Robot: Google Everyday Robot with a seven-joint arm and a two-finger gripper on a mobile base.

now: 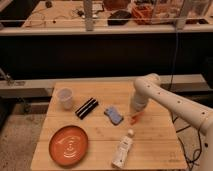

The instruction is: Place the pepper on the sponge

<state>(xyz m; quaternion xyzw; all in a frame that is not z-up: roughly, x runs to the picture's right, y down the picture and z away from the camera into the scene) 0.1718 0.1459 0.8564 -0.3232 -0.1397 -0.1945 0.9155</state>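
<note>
1. The robot's white arm (167, 99) is reaching in from the right and bending down over the right half of the wooden tabletop (100, 160).
2. The hand (135, 116) is pointing straight down, with its tip sitting a little above the tabletop just to the right of the sponge (114, 115).
3. The hand is pinching narrow, its fingers drawn together at the pepper (133, 120).
4. The pepper is showing only as a small orange-red sliver poking out beneath the hand; the rest of it is hiding behind the fingers.
5. The pepper is near the sponge's right edge but apart from it.
6. The blue-grey sponge is lying flat near the middle of the tabletop, with nothing resting on it.
7. A black block with pale stripes (86, 108) is lying to the left of the sponge, and a white cup (65, 98) is standing upright further left.
8. An orange plate (68, 145) is sitting at the front left, and a white squeeze bottle (123, 149) is lying on its side at the front, below the hand.
</note>
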